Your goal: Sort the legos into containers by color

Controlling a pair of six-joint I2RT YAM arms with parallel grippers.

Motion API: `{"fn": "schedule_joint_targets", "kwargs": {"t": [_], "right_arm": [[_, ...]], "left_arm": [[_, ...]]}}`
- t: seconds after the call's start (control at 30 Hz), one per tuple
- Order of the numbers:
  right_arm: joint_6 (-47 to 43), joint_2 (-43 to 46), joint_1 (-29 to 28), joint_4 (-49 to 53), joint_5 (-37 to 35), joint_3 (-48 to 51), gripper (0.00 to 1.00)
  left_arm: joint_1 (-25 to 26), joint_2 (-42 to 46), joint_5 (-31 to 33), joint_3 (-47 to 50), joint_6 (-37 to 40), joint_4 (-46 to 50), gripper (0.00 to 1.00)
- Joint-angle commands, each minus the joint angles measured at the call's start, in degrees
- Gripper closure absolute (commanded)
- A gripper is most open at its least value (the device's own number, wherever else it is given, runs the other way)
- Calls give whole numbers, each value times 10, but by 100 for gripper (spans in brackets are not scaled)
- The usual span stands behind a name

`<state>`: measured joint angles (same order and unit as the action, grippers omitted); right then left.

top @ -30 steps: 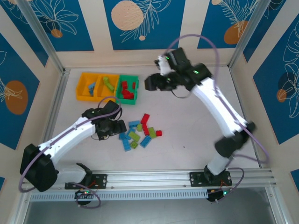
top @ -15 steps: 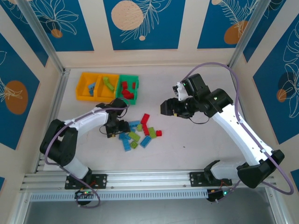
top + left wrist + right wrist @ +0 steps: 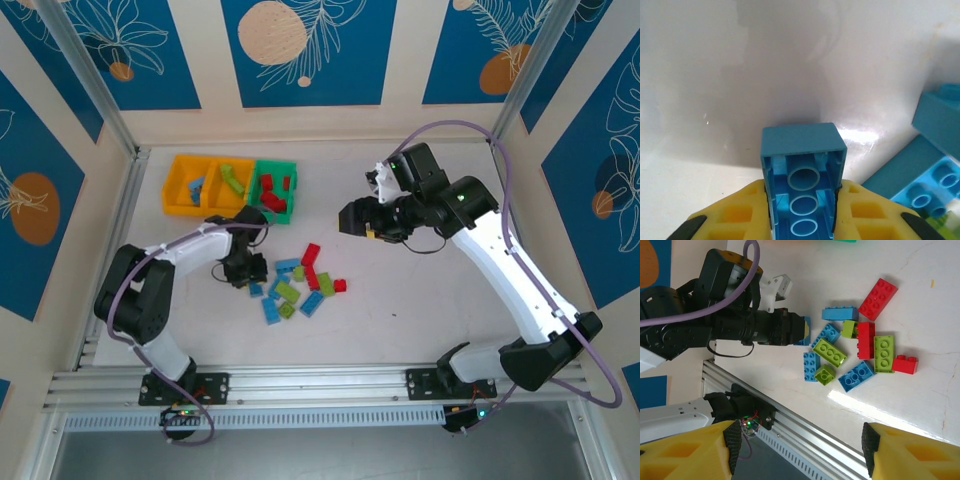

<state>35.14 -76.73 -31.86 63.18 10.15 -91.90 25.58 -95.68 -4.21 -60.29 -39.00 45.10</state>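
Note:
My left gripper (image 3: 250,272) is shut on a light blue lego (image 3: 802,170), gripped by its long sides between the yellow fingers (image 3: 740,215), low over the table at the left edge of the loose pile. The pile holds red legos (image 3: 311,254), lime green legos (image 3: 288,292) and blue legos (image 3: 271,310). In the right wrist view it spreads around a green lego (image 3: 830,352). My right gripper (image 3: 350,217) hangs open above and right of the pile, nothing between its fingers (image 3: 690,455). The containers stand at the back left: two orange-yellow bins (image 3: 180,160) (image 3: 232,160) and a green bin (image 3: 272,164).
The left bin holds blue pieces, the middle one green, the green bin red. More blue legos (image 3: 940,120) lie just right of the held one. An aluminium rail (image 3: 320,382) runs along the near edge. Bare table (image 3: 420,320) lies right of the pile.
My right gripper has drawn away from the green bin toward the middle of the table. My left arm's elbow has swung right while its gripper stayed at the pile's left edge.

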Motion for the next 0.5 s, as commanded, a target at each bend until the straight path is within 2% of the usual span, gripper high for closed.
{"fn": "schedule_joint_targets", "kwargs": {"t": [0.0,0.1,0.23,0.33,0.47], "right_arm": [[12,8,0,10,16,-20,33],[17,12,1,-1,12,-11,33],[25,11,6,-15,15,-8,33],[29,8,9,-17,20,-7,33],[32,3,14,-10,15,-6,33]], "left_arm": [[-23,40,30,-77,55,70,77],[-67,61,57,-161,96,115,76],[-153,41,69,-265,139,116,74],[-208,-14,94,-347,143,98,73],[-269,-124,84,-463,111,86,73]]}}
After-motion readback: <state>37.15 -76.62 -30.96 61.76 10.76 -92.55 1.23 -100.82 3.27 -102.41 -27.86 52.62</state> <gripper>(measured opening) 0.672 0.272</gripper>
